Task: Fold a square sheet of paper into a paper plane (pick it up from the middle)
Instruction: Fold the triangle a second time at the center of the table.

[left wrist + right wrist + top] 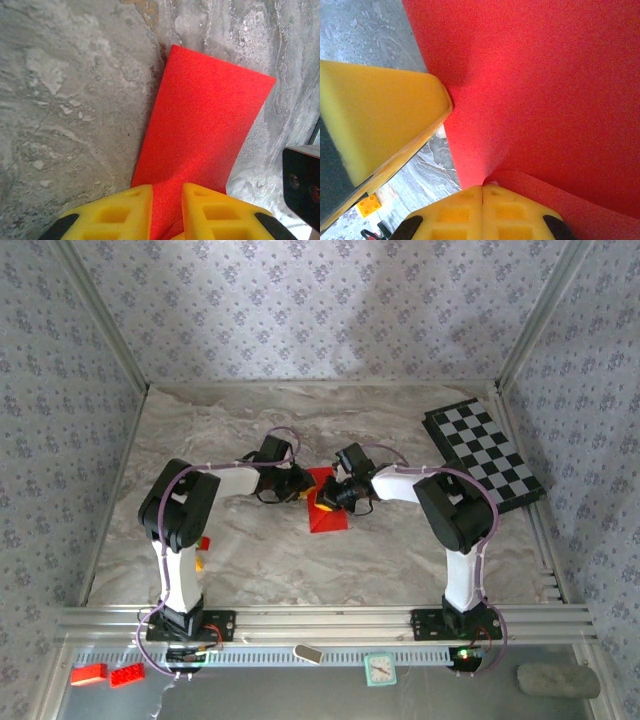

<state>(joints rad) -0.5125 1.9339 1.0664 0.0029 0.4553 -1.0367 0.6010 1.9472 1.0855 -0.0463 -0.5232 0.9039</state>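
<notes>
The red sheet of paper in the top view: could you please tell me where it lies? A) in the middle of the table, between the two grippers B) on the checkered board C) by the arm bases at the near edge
A: the square sheet of paper lies mid-way across the table, with the left gripper and the right gripper meeting over it.

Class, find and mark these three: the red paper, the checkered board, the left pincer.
red paper (pixel 200 130), left wrist view, middle of its flat face.
checkered board (pixel 485 455), top external view, centre of its squares.
left pincer (pixel 167 192), left wrist view, midway between its yellow fingertips.
</notes>
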